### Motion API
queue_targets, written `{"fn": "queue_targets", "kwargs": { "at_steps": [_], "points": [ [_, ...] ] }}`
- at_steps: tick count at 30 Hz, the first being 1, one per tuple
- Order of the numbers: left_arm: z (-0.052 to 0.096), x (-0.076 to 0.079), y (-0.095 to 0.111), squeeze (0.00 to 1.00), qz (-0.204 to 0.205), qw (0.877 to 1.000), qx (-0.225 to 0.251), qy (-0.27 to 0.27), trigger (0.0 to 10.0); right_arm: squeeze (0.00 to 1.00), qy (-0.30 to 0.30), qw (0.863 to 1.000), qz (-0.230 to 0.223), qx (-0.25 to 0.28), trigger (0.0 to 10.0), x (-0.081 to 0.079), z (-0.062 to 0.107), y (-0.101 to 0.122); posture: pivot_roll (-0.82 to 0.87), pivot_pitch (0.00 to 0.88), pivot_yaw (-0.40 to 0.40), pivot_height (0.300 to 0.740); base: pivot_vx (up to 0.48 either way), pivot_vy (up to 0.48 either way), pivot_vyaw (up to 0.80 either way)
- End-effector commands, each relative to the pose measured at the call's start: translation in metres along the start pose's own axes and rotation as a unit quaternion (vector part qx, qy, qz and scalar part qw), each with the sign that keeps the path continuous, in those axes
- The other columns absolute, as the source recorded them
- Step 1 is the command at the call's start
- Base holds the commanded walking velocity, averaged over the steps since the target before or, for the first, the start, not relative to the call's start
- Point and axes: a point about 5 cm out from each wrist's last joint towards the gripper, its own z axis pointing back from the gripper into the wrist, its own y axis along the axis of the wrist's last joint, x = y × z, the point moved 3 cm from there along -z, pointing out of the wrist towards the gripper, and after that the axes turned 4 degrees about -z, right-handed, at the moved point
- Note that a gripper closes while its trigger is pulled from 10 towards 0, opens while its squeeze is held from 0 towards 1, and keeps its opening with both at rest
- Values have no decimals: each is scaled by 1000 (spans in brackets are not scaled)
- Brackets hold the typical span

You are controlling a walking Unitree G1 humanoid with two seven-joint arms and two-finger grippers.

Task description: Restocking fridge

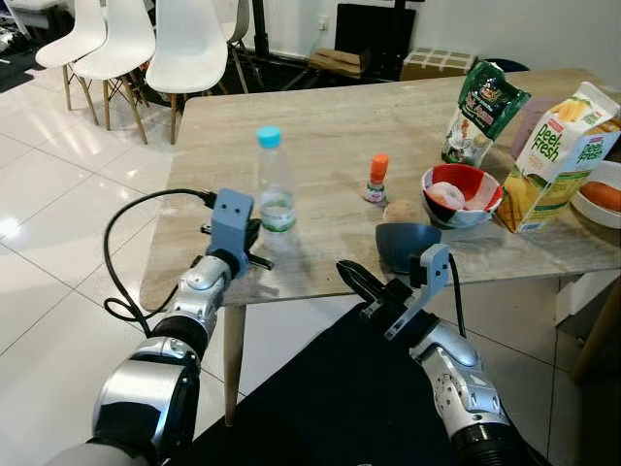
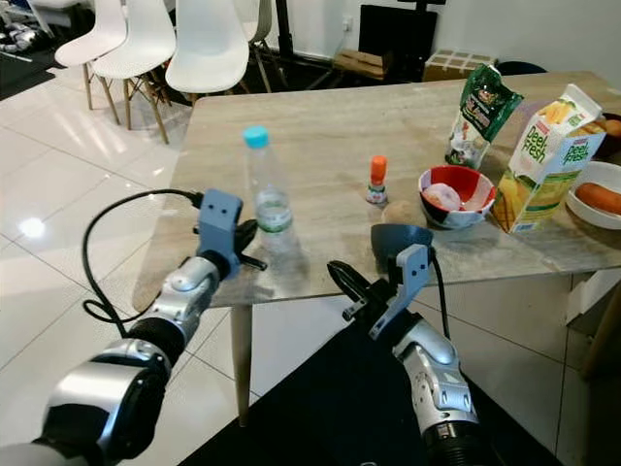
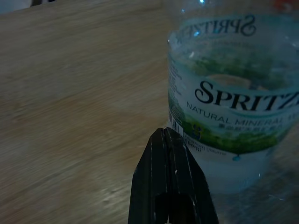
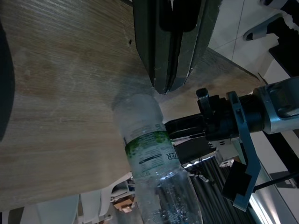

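The Spritzer water bottle (image 1: 276,188) stands upright near the front left edge of the wooden table (image 1: 330,136), and the left gripper (image 3: 170,154), fingers pressed together, sits just beside its label. The right gripper (image 1: 355,279), also pressed together, hovers over the table's front edge. The pick-up looks unstarted; next the left fingers must spread and close around the bottle.

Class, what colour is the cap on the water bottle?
Light blue cap, clearest in the left eye view.

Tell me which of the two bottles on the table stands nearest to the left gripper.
The tall clear water bottle with the light blue cap, right in front of the left gripper. The small orange-capped bottle stands further away, near the red bowl.
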Motion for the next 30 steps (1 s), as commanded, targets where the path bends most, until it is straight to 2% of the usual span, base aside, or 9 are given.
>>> {"fn": "queue_targets", "kwargs": {
  "at_steps": [1, 15, 24, 25, 26, 27, 28, 29, 30],
  "points": [
    [2, 13, -10, 0, -1, 1000, -9, -26, 235, 0, 3, 1000, 5, 0, 10000, -3, 1, -1, -102, 129, 67, 740, 0, 0, 0],
    [1, 44, -12, 0, 8, 996, -3, -87, 1059, 0, 0, 1000, 9, -1, 10000, 0, 2, 0, -106, 120, 68, 740, 0, 0, 0],
    [3, 45, -15, 0, 15, 996, -4, -89, 1765, 0, 1, 1000, 11, -1, 10000, 1, 2, 1, -108, 107, 71, 740, 0, 0, 0],
    [3, 41, -15, 0, 19, 997, 1, -77, 4275, 0, 5, 1000, 10, -1, 10000, 0, 1, 2, -108, 105, 72, 740, 0, 0, 0],
    [3, 41, -15, 0, 19, 997, 1, -77, 4275, 0, 5, 1000, 10, -1, 10000, 0, 1, 2, -108, 105, 72, 740, 0, 0, 0],
    [4, 36, -14, 0, 22, 998, 7, -61, 7137, 0, 10, 1000, 8, 1, 10000, -1, 1, 4, -109, 103, 73, 740, 0, 0, 0],
    [4, 36, -14, 0, 22, 998, 7, -61, 7137, 0, 10, 1000, 8, 1, 10000, -1, 1, 4, -109, 103, 73, 740, 0, 0, 0],
    [5, 31, -13, 0, 22, 999, 15, -43, 10000, 0, 15, 1000, 4, 5, 10000, -2, 0, 7, -109, 101, 74, 740, 0, 0, 0],
    [8, 23, -12, 0, 18, 999, 28, -17, 10000, 0, 22, 1000, -6, 15, 10000, -3, -1, 13, -108, 99, 71, 740, 0, 0, 0]
  ]
}}
